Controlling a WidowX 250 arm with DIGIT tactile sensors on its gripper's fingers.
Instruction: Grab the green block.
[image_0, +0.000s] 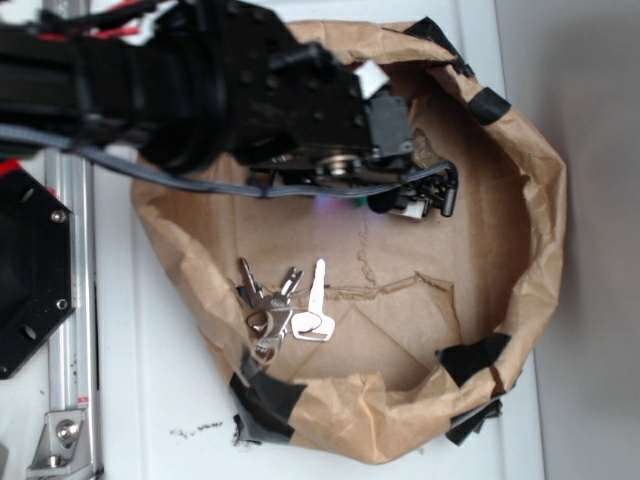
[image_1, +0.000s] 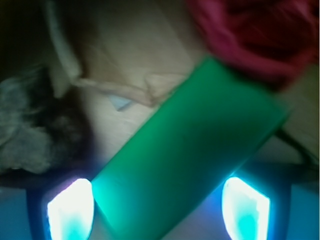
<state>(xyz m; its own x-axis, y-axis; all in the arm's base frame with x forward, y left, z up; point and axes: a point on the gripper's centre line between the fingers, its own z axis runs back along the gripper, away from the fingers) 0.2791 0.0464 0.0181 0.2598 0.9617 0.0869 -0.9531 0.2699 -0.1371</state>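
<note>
In the wrist view the green block (image_1: 195, 145) lies flat on the brown paper floor, running diagonally from lower left to upper right. My gripper (image_1: 157, 205) is open and low over it, with the block's near end between the two glowing fingertips. The left fingertip (image_1: 70, 210) is right at the block's corner, and the right one (image_1: 245, 207) stands apart from it. In the exterior view the gripper (image_0: 420, 198) points down inside the paper basin. The block is hidden there under the arm, apart from a faint green glow.
A red wad of cloth (image_1: 255, 35) touches the block's far end. A lumpy grey-brown rock (image_1: 30, 130) lies to the left in the wrist view. A bunch of keys (image_0: 285, 310) lies on the floor of the crumpled paper basin (image_0: 540, 230), whose raised walls ring the area.
</note>
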